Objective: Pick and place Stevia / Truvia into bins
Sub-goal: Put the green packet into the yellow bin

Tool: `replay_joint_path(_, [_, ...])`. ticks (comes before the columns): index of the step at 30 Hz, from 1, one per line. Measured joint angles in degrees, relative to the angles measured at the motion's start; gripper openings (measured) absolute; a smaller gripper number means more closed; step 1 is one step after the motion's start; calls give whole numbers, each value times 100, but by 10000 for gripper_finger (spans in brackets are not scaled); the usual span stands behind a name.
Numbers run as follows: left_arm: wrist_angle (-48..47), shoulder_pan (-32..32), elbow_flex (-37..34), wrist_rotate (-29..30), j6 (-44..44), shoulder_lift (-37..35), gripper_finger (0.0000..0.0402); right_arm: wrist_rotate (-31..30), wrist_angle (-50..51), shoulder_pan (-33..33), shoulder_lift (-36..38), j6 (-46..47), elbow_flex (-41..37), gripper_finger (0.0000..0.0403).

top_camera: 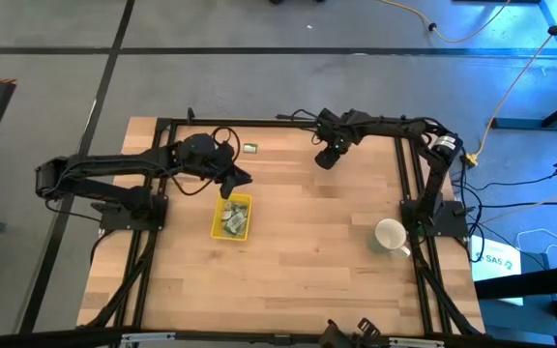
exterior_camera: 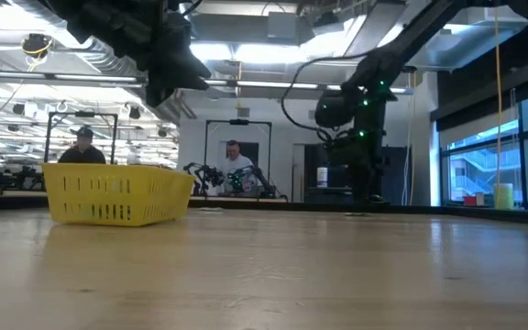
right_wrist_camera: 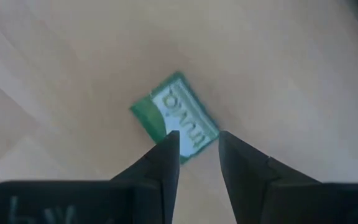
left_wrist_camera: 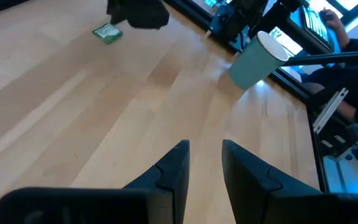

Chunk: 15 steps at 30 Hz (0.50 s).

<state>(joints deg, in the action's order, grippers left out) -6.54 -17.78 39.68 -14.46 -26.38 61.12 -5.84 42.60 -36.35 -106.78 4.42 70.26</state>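
The yellow tray (top_camera: 232, 215) (exterior_camera: 117, 194) sits flat on the wooden table with several green-and-white sachets (top_camera: 233, 222) lying in it. My left gripper (top_camera: 237, 179) (left_wrist_camera: 205, 152) hovers just past the tray's far end, open by a narrow gap and empty. One loose sachet (top_camera: 250, 148) (left_wrist_camera: 107, 32) lies flat on the table near the far edge. My right gripper (top_camera: 326, 158) (right_wrist_camera: 194, 142) hangs low over the far middle of the table, part open above another sachet (right_wrist_camera: 176, 115). My right gripper is empty, with a green-and-white Truvia sachet just below the two fingertips. The sachet's printed face is turned toward the wrist camera, and it lies flat on the table below the fingertips. In the low view the gripper is just above the table, and the sachet is not lifted.
A white mug (top_camera: 390, 236) (left_wrist_camera: 257, 56) stands near the table's right edge. A dark frame (top_camera: 409, 184) borders the table's sides. Bare wood lies between the tray and the mug. People sit in the room beyond the far edge (exterior_camera: 235, 165).
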Motion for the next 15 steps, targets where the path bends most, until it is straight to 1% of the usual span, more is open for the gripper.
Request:
replay_joint_path(3, [48,0,0,0,-3,0,88,139,-48,-31,0,-19,-208,115])
replay_joint_path(11, [61,0,0,2,0,0,88,167,-488,-30,0,5,-660,115])
replay_joint_path(15, [61,0,0,2,3,0,88,192,-753,-37,38,133,-855,105])
